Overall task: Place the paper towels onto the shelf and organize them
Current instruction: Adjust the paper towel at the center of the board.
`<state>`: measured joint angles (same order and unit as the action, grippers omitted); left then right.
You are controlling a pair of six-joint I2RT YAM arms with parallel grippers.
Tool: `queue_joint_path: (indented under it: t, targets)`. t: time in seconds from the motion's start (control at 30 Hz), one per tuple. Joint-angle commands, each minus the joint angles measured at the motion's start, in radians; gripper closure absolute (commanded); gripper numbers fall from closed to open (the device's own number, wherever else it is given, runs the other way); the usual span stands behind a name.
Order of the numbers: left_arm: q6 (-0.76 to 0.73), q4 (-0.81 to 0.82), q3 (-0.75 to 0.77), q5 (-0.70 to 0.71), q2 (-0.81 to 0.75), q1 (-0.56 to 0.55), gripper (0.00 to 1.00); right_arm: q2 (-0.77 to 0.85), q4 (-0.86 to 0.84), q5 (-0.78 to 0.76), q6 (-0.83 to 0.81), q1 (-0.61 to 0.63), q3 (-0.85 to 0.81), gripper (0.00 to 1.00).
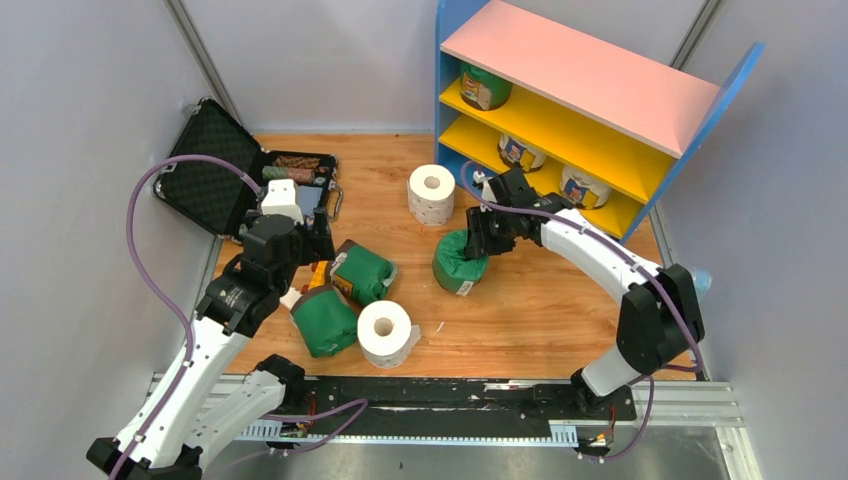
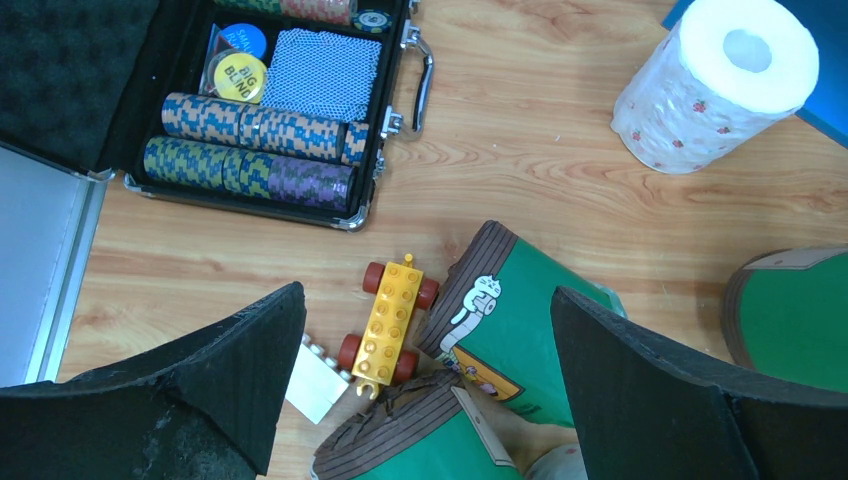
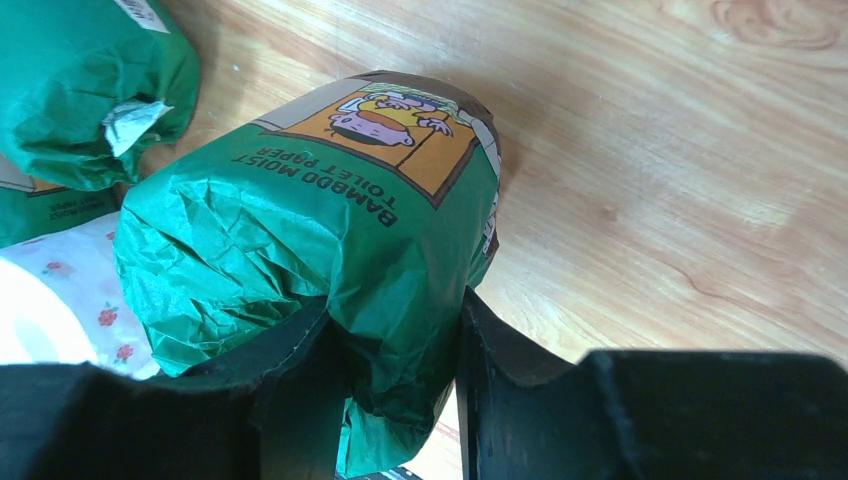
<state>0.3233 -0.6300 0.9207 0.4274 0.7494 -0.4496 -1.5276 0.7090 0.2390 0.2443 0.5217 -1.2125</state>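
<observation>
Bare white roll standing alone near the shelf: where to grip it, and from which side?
The white roll stands on end, core hole up, nothing touching it. Probably best from straight above: one finger into the core, the other outside, pinching the paper wall. Gripping across its full width looks less sure.

Left pincer (image 2: 425, 300): yellow brick-built toy car (image 2: 390, 320) with red wheels lies on the wood within its gap. A white brick (image 2: 318, 380) is just beside the car. Beyond the tips, open black case (image 2: 70, 80) holds poker chip rows (image 2: 255, 135), card deck (image 2: 325, 70) and "BIG BLIND" disc (image 2: 238, 75).
</observation>
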Motion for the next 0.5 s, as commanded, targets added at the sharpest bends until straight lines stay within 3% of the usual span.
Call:
queue_joint_path:
  t: [0.0, 0.13, 0.47]
  targets:
    - [-0.013, 0.029, -0.003, 0.005, 0.001, 0.005, 0.0, -0.053, -0.01, 0.045, 0.038, -0.009, -0.045, 0.61]
    - [-0.013, 0.029, -0.003, 0.003, 0.002, 0.005, 0.0, -0.079, 0.011, 0.028, 0.038, -0.011, -0.068, 0.58]
    - [-0.013, 0.028, -0.002, -0.001, 0.0, 0.005, 0.0, 0.046, 0.083, -0.107, 0.084, -0.003, -0.121, 0.27]
